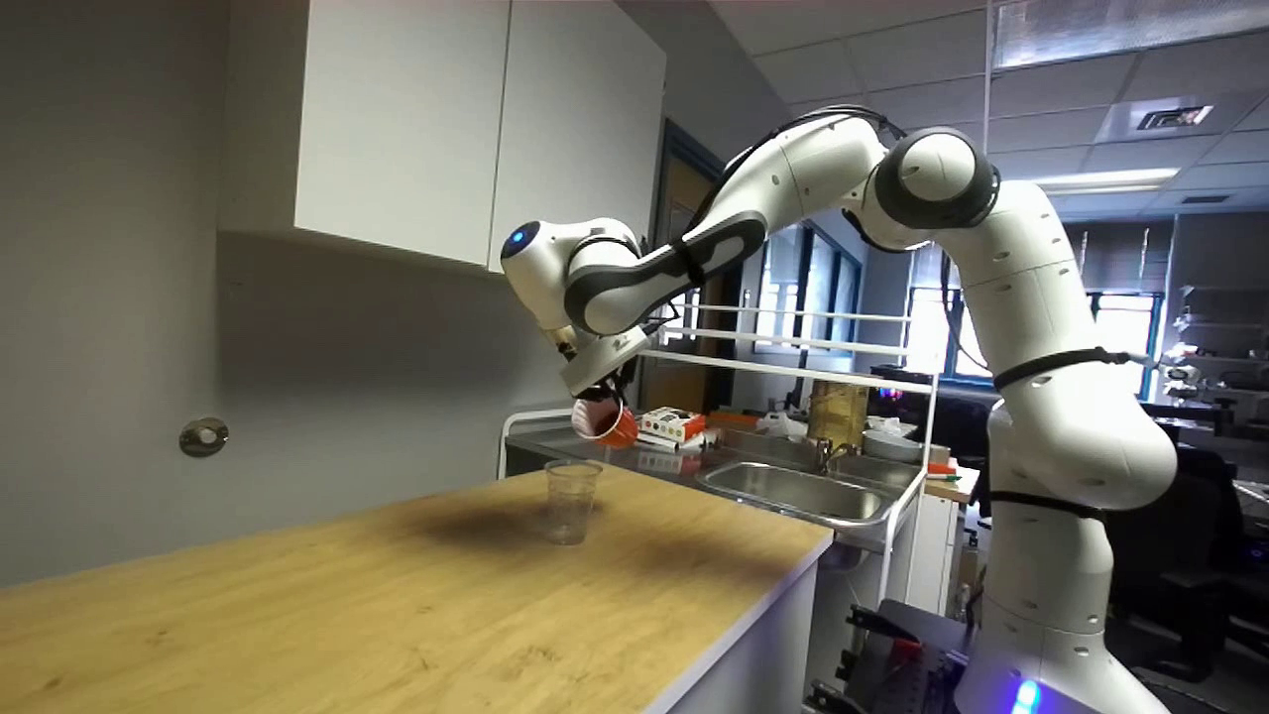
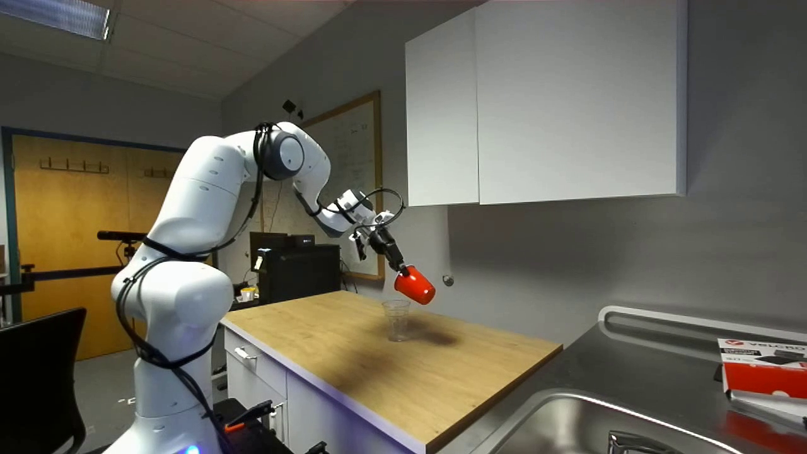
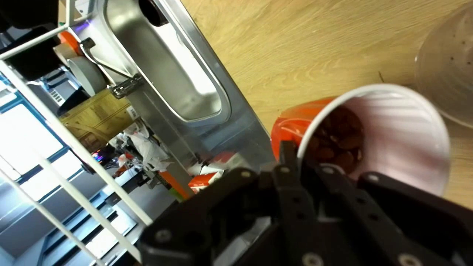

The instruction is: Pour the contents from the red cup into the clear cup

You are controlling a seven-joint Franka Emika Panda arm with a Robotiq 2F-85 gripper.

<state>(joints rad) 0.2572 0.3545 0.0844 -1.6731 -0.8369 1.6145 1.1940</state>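
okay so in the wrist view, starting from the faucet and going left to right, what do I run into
Faucet → sink → red cup → clear cup, partly cut off by the picture's right edge.

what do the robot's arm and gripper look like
The arm is white, thick and rounded, with dark grey joint rings. Black cables run along it, held by black straps, and a blue light glows at its base. In the wrist view, the fingers are black and jointed, with pale round screw heads.

wrist view, clear cup [image 3: 448, 68] cropped, gripper [image 3: 303, 157] cropped
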